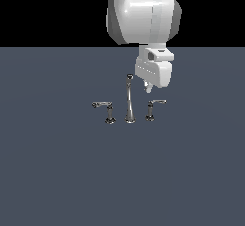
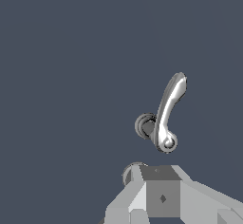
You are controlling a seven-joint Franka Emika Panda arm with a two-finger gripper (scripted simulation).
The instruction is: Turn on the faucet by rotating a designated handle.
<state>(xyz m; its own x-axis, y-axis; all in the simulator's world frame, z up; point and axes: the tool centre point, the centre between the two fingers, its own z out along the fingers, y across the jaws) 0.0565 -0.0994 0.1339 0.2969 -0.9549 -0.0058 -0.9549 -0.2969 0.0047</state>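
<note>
Plainly, the faucet (image 1: 129, 98) stood on the dark tabletop (image 1: 57, 172) as three small chrome pieces: a tall thin spout with a round head in the middle and a short-posted lever handle on each side. The designated handle (image 1: 154, 107), at the exterior view's right, had a bright, gently arched lever (image 2: 170, 105) on a round base. The hand (image 1: 149, 86) hung just above it, not touching, and whether it was clenched or released could not be told.
</note>
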